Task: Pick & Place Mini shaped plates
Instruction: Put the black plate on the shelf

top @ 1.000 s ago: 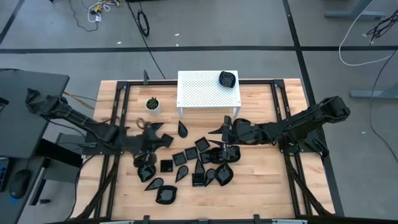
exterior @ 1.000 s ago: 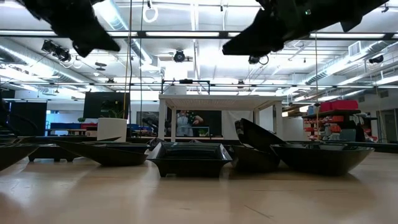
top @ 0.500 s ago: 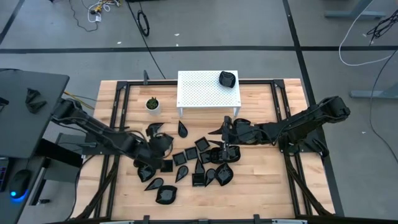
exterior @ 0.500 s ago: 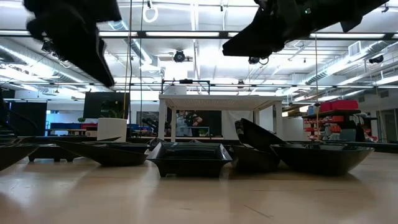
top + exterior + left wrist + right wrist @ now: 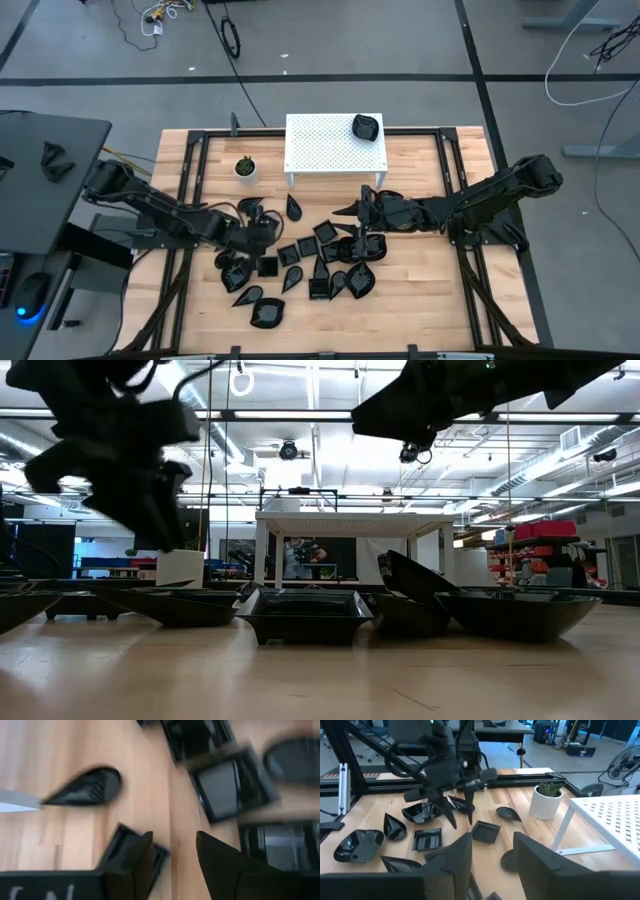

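Note:
Several glossy black mini shaped plates lie flat and scattered on the wooden table; the low view shows a square one up front. One more plate sits on the white perforated stand. My left gripper hovers open over the left part of the scatter, fingers pointing down. In its wrist view bare wood shows between its fingers, with a square plate under one finger. My right gripper hangs open above the right part of the scatter.
A small white pot with a green plant stands at the far left, beside the stand. Black frame rails run along both sides of the table. Bare wood lies along the near edge.
My left gripper has come down from high above the table to just over the plates. The plates lie as before.

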Robot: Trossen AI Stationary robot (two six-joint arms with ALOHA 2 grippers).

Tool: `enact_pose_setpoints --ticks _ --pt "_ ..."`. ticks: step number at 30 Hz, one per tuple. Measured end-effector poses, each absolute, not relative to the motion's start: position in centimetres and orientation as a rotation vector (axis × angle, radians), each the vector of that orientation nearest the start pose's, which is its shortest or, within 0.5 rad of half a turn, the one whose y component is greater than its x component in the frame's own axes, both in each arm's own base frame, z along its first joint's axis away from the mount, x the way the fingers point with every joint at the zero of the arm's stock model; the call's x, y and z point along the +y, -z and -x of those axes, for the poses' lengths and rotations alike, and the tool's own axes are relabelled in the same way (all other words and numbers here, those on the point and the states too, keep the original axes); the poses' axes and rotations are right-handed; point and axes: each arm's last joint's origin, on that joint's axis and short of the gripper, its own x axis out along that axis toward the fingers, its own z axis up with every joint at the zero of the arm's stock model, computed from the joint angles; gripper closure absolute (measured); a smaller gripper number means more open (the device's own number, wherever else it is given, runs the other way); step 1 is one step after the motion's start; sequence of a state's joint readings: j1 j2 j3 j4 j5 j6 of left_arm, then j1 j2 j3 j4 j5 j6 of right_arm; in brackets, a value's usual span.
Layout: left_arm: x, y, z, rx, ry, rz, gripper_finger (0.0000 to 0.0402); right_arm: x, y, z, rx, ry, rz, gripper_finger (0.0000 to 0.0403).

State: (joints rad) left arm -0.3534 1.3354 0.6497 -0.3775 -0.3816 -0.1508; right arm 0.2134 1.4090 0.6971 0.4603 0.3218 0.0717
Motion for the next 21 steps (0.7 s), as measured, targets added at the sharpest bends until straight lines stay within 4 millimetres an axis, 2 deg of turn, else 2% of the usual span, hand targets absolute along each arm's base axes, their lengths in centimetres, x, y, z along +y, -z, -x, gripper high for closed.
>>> enact_pose_setpoints --ticks 7,11,21 --pt "-6.4 -15.0 -20.6 1.097 0.006 -0.442 0.0285 5.7 -22.5 -28.9 0.247 0.106 -0.024 0.0254" --pt "-6.0 -14.1 -19.9 1.123 -0.019 -0.483 0.0303 5.8 -22.5 -28.8 0.248 0.101 -0.014 0.0254" --pt "-5.7 -12.9 -19.7 1.025 -0.078 -0.522 0.0330 5.8 -22.5 -28.8 0.250 0.100 0.009 0.0254"
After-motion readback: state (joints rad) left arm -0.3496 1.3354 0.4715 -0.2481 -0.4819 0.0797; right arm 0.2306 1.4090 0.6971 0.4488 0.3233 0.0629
